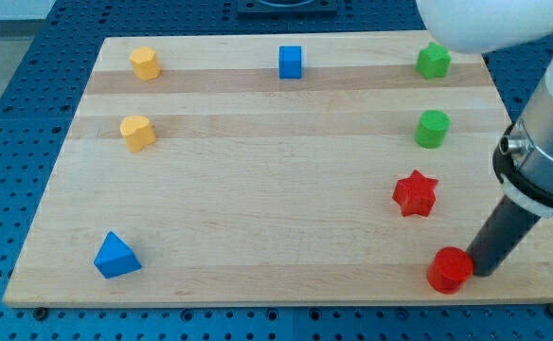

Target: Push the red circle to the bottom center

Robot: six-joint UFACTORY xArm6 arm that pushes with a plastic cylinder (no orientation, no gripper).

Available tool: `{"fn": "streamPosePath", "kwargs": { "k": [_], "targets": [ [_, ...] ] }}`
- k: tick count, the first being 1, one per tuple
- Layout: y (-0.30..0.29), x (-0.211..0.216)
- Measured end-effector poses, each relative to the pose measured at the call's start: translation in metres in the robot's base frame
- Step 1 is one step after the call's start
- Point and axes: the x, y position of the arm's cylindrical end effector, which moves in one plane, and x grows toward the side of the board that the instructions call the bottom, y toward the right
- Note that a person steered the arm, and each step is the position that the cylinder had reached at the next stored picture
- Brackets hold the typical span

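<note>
Red circle (449, 270), tabletop's (258, 189) five-o'clock corner: light, rigid, likely slides freely; my tip (475, 273), a jawless rod tool, touches its three-o'clock side, where I'd push toward nine.

This looks like a robotics lab. A pale wooden table (258, 189) of glued planks lies on a blue metal bench (11, 142) drilled with a regular grid of mounting holes, the kind used for fixing test rigs. A white and grey industrial arm (542, 142) reaches in from the view's right. Small coloured test blocks are spread across the wood.
</note>
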Motion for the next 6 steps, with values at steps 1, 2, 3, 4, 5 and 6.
{"fn": "streamPosePath", "kwargs": {
  "k": [1,2,3,4,5,6],
  "targets": [
    [0.000,0.006],
    [0.000,0.012],
    [-0.001,0.012],
    [-0.027,0.012],
    [-0.062,0.012],
    [-0.088,0.012]
  ]
}}
